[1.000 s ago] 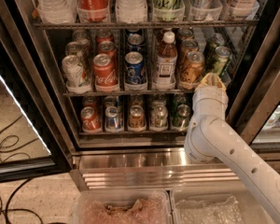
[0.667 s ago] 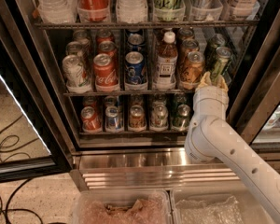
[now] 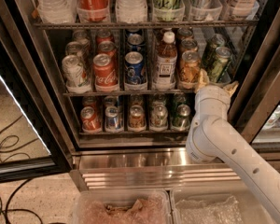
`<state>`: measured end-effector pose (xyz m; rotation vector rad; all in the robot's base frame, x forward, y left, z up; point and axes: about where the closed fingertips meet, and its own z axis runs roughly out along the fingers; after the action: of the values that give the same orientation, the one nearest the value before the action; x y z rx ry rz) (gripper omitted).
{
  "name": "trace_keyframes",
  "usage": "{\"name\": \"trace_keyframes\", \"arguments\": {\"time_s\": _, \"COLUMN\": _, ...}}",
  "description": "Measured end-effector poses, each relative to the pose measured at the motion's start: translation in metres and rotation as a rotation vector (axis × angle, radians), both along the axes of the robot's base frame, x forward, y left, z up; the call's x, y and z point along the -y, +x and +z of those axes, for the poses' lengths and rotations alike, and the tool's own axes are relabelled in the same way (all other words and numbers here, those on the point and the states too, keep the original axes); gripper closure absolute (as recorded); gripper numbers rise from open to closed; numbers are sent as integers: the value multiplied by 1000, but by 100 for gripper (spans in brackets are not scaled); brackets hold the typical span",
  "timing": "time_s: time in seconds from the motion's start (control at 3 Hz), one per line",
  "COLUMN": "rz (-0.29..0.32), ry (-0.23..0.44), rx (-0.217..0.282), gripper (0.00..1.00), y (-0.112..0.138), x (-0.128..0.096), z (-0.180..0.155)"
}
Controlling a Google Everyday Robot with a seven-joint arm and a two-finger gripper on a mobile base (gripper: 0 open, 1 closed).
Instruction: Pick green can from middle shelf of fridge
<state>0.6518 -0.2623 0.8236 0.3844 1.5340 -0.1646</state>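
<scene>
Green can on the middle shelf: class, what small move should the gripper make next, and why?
Probably ease the gripper forward and slightly up, so its jaws pass either side of the front green can. The jaws look spread, sit just below that can at the right end of the middle shelf, and hold nothing.

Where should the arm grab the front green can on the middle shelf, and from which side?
Probably its straight round body at mid-height, coming from the open front. The green can stands upright at the right end of the middle shelf, with an amber can close on its left. The pincer hovers open just before it.
</scene>
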Motion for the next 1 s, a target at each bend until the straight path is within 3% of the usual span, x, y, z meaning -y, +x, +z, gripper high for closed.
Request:
{"name": "trace_keyframes", "arguments": {"time_s": 0.33, "rz": -17, "ry": 3, "rx": -5, "gripper": 16, "y": 24, "x": 1, "z": 5}}
{"name": "trace_keyframes", "arguments": {"time_s": 1.0, "rz": -38, "ry": 4, "rx": 0, "gripper": 16, "y": 34, "x": 6, "z": 9}}
